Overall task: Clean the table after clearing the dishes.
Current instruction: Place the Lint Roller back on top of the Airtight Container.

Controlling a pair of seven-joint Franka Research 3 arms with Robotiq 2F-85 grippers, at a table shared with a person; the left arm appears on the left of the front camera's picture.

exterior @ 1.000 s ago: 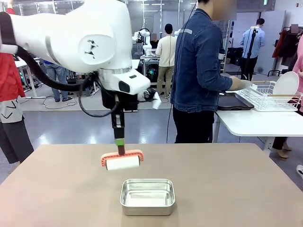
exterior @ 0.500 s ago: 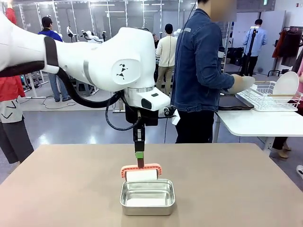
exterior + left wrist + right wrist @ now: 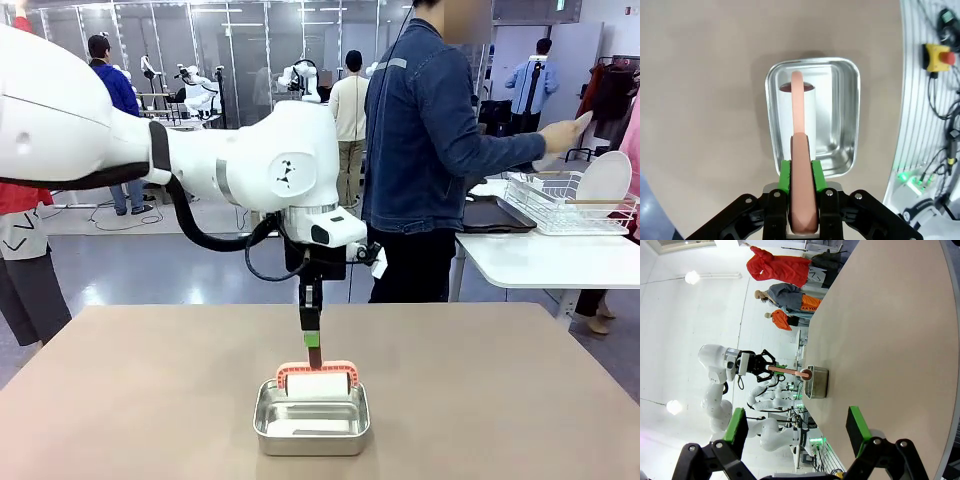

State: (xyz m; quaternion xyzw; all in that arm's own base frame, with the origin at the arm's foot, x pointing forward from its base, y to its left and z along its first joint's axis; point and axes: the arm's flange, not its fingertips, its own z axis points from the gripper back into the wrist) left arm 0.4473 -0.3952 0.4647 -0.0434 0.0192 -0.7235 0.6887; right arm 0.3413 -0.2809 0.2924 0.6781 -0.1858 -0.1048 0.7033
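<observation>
We are observing the left claw [image 3: 802, 176] pinching the salmon-coloured handle of a lint roller [image 3: 316, 381], its green pads pressed against both sides of the handle, and we are seeing the roller's white drum hanging over or just inside the small steel pan [image 3: 311, 417] that is sitting near the robot-side edge of the tabletop [image 3: 500, 400]. We are judging the roller to be light and rigid in frame and handle, with a sticky or soft drum that should not be pinched; the handle is the sound place to hold it, and the present hold looks firm and centred. The pan is appearing thin, light and smooth-walled, so we are expecting it to slide if the roller drags on its rim. The right claw [image 3: 797, 432] is standing spread and holding nothing, well apart from the pan. The tabletop itself is lying broad and flat with rounded edges, giving open room to left, right and far side for sweeping strokes. The dishes are no longer on it: the person [image 3: 430, 150] at the far side is handling a white plate [image 3: 605, 178] at a wire rack [image 3: 560, 205] on the smaller white table [image 3: 540, 260], with a dark tray [image 3: 495, 215] lying there too.
</observation>
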